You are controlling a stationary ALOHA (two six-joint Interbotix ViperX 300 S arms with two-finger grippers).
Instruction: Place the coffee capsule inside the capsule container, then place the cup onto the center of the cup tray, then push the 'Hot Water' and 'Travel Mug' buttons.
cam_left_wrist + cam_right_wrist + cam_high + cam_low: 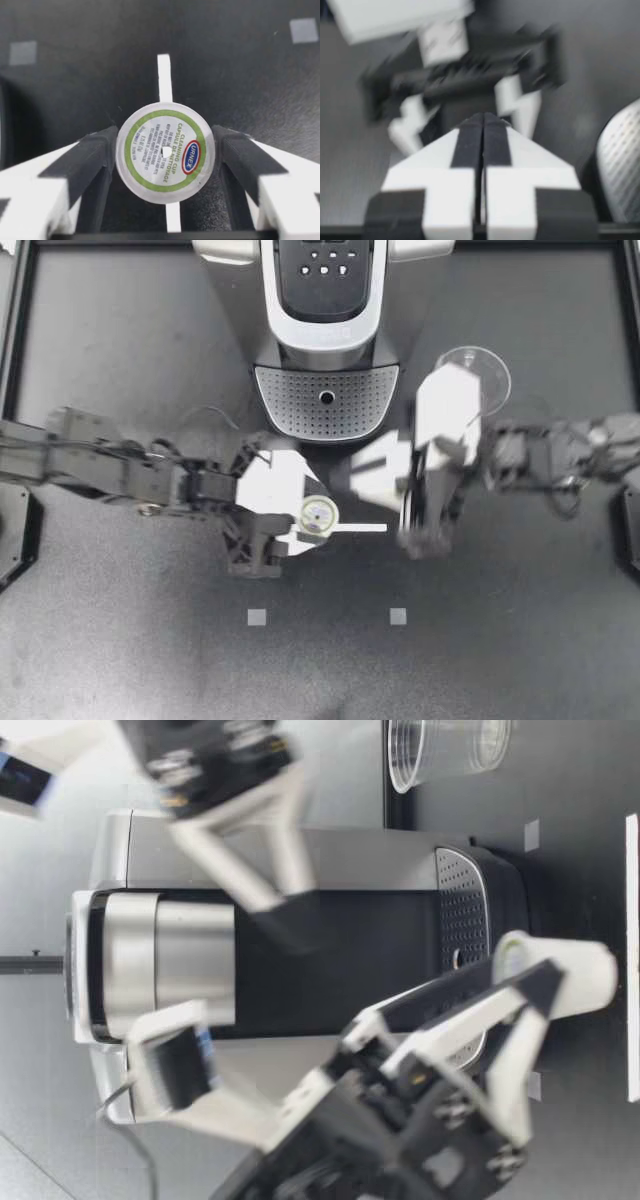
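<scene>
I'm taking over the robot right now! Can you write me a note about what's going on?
Left gripper: shut on the capsule, in front of the cup tray.
Right gripper: shut, empty, raised.
Cup: on the table beside the machine, not on the tray.
Done: capsule gripped.
Left: capsule into container, cup onto tray, both buttons.

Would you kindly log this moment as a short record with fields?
left end effector: shut on the coffee capsule, lid up, in front of the coffee machine
right end effector: shut, holding nothing, pointing toward the left one
cup: clear, upright on the table beside the machine
cup tray: nothing on it
task stage: capsule gripped, not yet loaded
</scene>
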